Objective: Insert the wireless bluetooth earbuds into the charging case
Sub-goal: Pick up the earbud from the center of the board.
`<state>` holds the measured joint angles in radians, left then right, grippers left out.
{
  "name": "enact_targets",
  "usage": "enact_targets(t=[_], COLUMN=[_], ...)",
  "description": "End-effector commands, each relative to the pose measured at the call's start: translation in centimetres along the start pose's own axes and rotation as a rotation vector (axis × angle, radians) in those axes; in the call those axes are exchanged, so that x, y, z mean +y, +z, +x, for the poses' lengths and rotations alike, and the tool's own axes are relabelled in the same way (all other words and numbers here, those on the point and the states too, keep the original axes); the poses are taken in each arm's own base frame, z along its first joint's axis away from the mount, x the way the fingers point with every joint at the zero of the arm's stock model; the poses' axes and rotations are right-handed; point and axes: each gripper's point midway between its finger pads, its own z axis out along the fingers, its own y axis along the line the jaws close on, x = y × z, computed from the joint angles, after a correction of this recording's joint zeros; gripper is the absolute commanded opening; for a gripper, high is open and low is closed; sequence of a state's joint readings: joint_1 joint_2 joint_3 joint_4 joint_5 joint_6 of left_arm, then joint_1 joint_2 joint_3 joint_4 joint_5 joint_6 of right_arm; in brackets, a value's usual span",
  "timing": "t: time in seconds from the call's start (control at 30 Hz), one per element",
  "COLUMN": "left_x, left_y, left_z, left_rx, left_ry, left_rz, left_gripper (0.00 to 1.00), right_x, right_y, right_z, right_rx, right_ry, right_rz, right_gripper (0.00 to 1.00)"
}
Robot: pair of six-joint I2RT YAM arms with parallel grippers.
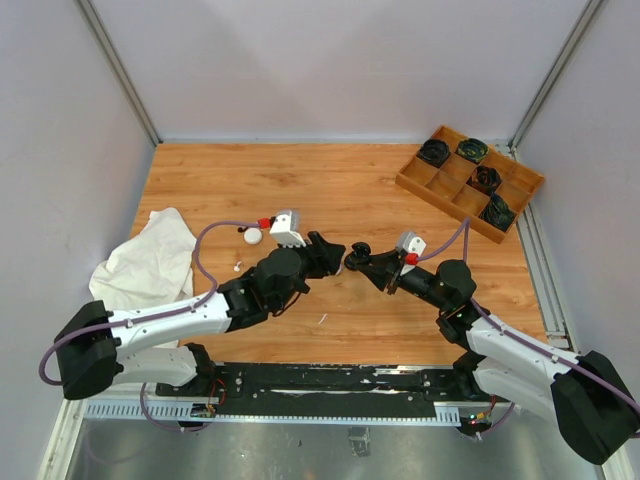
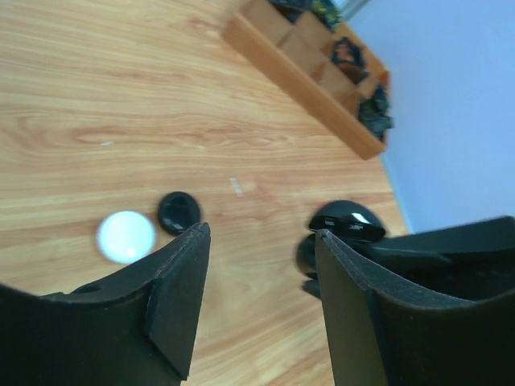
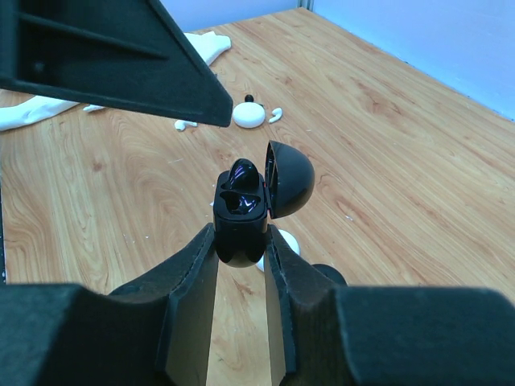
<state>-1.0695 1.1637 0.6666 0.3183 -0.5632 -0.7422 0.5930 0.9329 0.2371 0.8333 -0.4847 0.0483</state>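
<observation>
My right gripper (image 3: 240, 237) is shut on the black charging case (image 3: 241, 215), held above the table with its domed lid (image 3: 290, 178) swung open to the right. A glossy black earbud (image 3: 244, 173) sits in the case's far socket. My left gripper (image 2: 259, 233) is open and empty, its fingertips just beside the case (image 2: 346, 221). In the top view the two grippers (image 1: 333, 254) (image 1: 357, 260) meet at mid-table. Two white earbuds (image 3: 276, 115) (image 3: 186, 125) lie loose on the wood near a white puck (image 3: 249, 115).
Under the grippers lie a white puck (image 2: 126, 236) and a black puck (image 2: 179, 211). A wooden divided tray (image 1: 470, 180) with dark items stands at the back right. A crumpled white cloth (image 1: 150, 260) lies at the left edge.
</observation>
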Motion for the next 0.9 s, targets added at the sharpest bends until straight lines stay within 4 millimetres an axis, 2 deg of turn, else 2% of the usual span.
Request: enact_targets(t=[0.0,0.2,0.5,0.77,0.87], left_x=[4.1,10.3,20.3,26.7,28.3], left_y=[0.1,0.0,-1.0,-0.8,-0.2], left_z=[-2.0,-4.1,-7.6,-9.3,-9.8], left_rx=[-0.026,-0.038,-0.091,-0.129,-0.141], left_ry=[0.093,0.151,0.125,0.077,0.064], left_rz=[-0.147,-0.313,-0.551,-0.687,-0.722], left_gripper=[0.60,0.62,0.61,0.59,0.56], right_x=[0.0,0.0,0.0,-0.1,-0.2], right_y=[0.0,0.1,0.1,0.2,0.2], right_z=[-0.4,-0.4,-0.3,-0.1,0.1], right_rx=[-0.018,-0.013,-0.009,-0.004,0.002], right_ry=[-0.021,-0.020,-0.017,-0.014,-0.015], right_rz=[0.006,0.004,0.007,0.010,0.014], right_gripper=[0.01,0.01,0.01,0.01,0.01])
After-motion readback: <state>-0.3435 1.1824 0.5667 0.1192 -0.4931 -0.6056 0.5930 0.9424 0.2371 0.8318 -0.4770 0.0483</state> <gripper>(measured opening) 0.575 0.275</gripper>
